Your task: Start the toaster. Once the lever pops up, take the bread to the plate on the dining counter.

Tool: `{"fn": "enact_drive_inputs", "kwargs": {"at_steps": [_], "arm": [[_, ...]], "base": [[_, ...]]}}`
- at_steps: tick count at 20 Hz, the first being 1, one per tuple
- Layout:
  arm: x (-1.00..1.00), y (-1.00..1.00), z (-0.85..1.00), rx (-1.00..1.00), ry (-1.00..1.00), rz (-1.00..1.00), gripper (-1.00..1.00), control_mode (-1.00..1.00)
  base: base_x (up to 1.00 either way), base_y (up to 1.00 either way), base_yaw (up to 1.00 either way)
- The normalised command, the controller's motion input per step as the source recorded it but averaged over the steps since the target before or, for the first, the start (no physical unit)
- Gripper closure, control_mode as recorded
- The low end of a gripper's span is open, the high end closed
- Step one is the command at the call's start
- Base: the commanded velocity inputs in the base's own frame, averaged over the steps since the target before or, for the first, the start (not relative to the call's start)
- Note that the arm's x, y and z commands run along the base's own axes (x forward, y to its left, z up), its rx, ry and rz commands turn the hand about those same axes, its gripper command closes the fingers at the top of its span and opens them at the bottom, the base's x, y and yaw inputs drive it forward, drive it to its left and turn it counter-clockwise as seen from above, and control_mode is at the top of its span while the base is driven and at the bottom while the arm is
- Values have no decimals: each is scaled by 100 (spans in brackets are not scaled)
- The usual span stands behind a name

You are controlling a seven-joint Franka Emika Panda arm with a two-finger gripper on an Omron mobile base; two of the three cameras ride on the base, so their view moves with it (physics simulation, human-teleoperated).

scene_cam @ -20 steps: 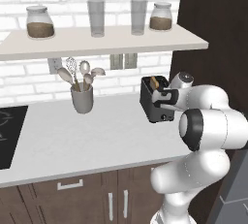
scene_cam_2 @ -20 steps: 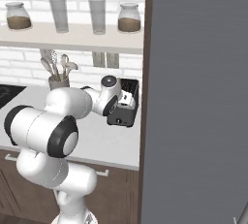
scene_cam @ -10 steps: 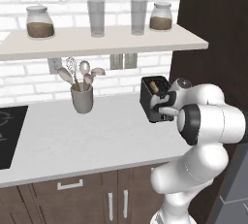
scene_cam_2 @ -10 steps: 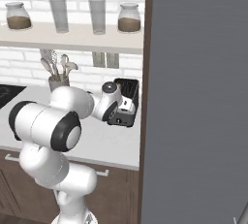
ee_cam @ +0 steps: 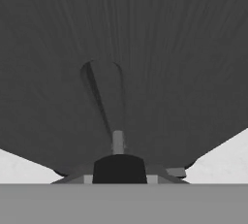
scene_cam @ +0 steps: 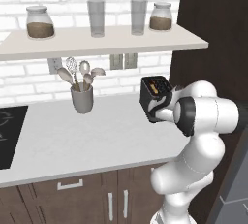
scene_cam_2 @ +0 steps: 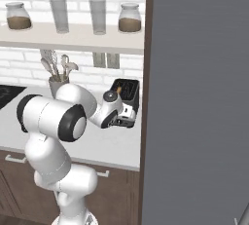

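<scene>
Now the toaster (scene_cam: 154,92) is seen at the right end of the grey worktop (scene_cam: 97,136), hard against the dark cabinet side (scene_cam_2: 194,97), and the gripper (ee_cam: 119,166) is pressed up to its front face. In the hand view the dark wall of the toaster is met at very close range, with a vertical lever slot (ee_cam: 102,102) and a small grey lever stub (ee_cam: 117,141) just above the fingertips. The fingers are drawn fully together, nothing being held between them (a push, it is judged, rather than a grasp). Tan bread (scene_cam: 154,88) can be glimpsed in the top slots. A slip could be had here: closed tips could skid off so small a stub, leaving the lever unlatched. The light box could also be shoved backwards.
</scene>
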Motion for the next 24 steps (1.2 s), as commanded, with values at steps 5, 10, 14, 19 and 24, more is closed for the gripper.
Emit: {"fn": "enact_drive_inputs", "kwargs": {"at_steps": [5, 10, 14, 19, 24], "arm": [[0, 0, -57, 0, 0, 0, 100, -100], [0, 7, -59, -9, 2, 0, 100, -100], [0, 8, -66, -19, 9, 0, 100, -100], [-15, 1, -9, -6, 1, 0, 100, -100], [-23, 0, 46, 0, -7, -2, -100, -100]], "base": [[0, 0, 0], [0, 0, 0], [0, 0, 0], [0, 0, 0], [0, 0, 0]]}}
